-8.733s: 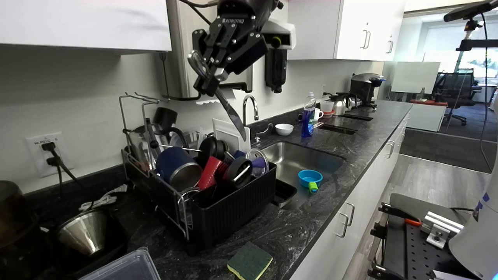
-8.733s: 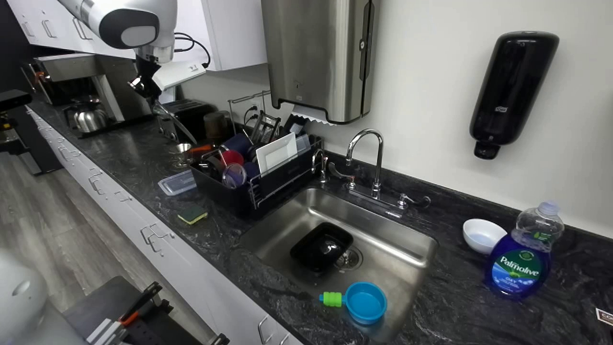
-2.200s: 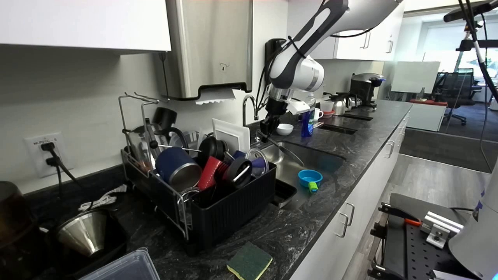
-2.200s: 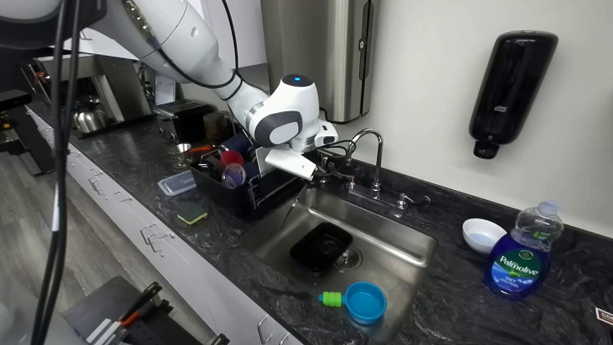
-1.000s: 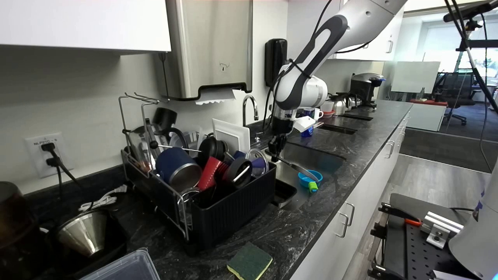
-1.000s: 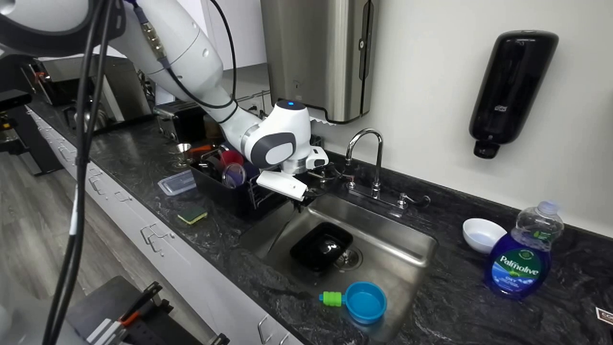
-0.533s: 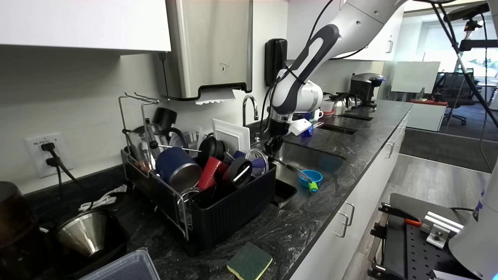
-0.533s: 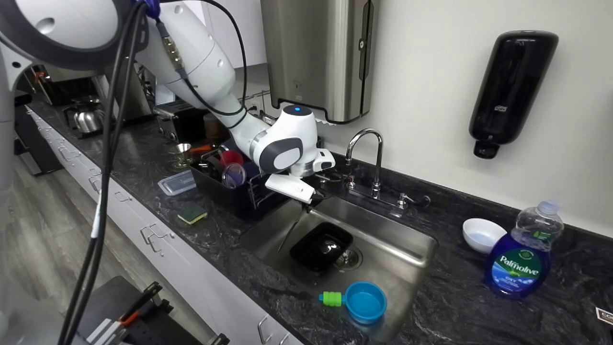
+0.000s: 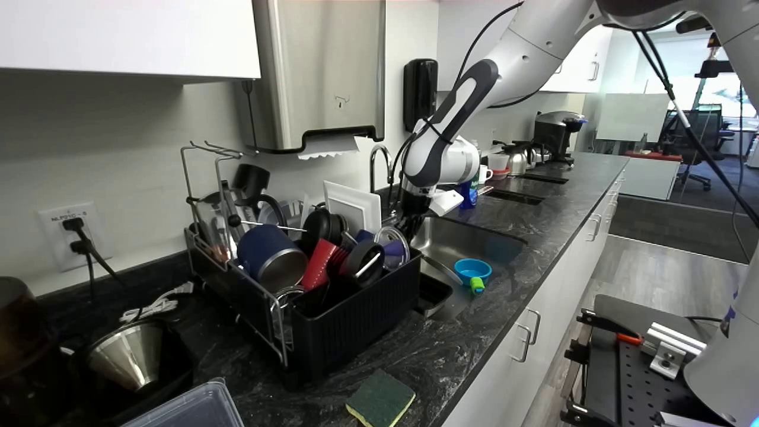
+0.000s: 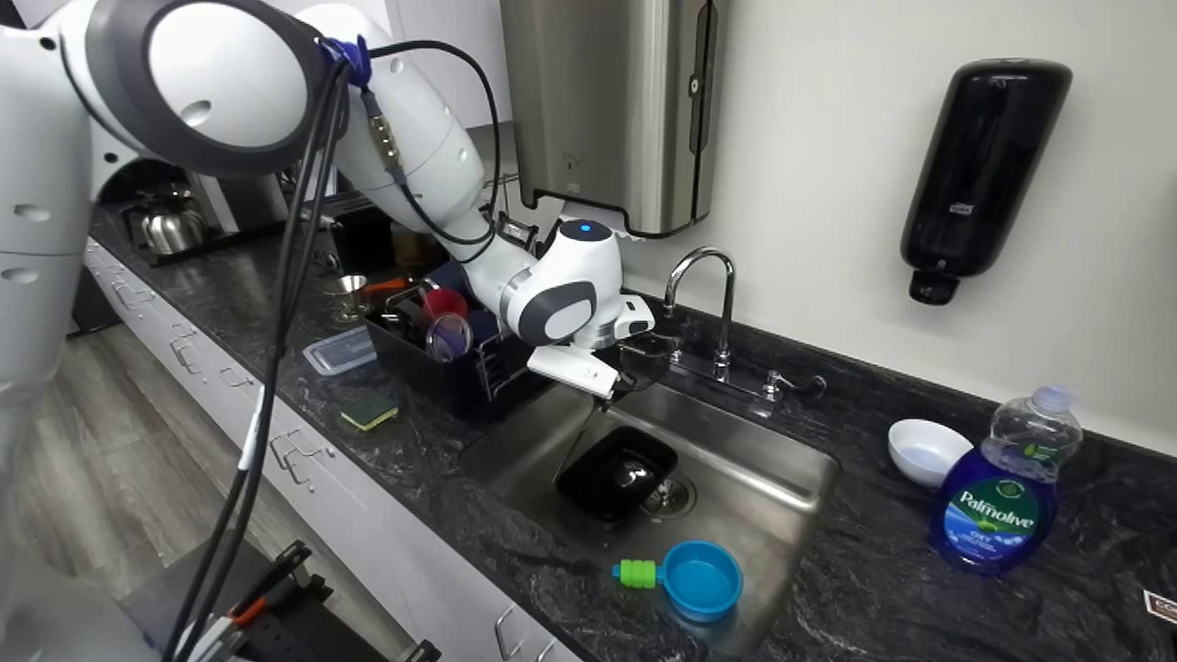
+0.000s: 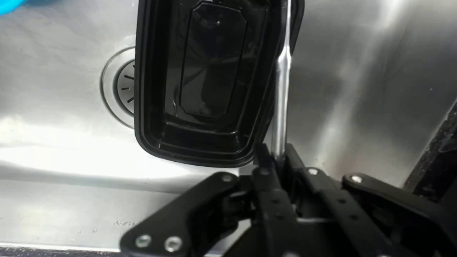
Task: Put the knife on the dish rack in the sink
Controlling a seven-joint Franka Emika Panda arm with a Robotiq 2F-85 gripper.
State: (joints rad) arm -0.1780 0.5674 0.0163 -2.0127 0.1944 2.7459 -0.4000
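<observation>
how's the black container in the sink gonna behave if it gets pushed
The black container looks like thin, glossy plastic, so it is probably light and slightly flexible. It would likely slide easily, as the metal floor of the sink looks smooth. Its broad, low shape makes tipping seem unlikely.

The dish rack stands beside the sink, in which a container lies

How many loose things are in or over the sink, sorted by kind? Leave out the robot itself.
Containers: 2 (black tub, green-handled blue bowl)
Utensils: 1 (knife, held in the hand over the sink)
Total: 3
</observation>
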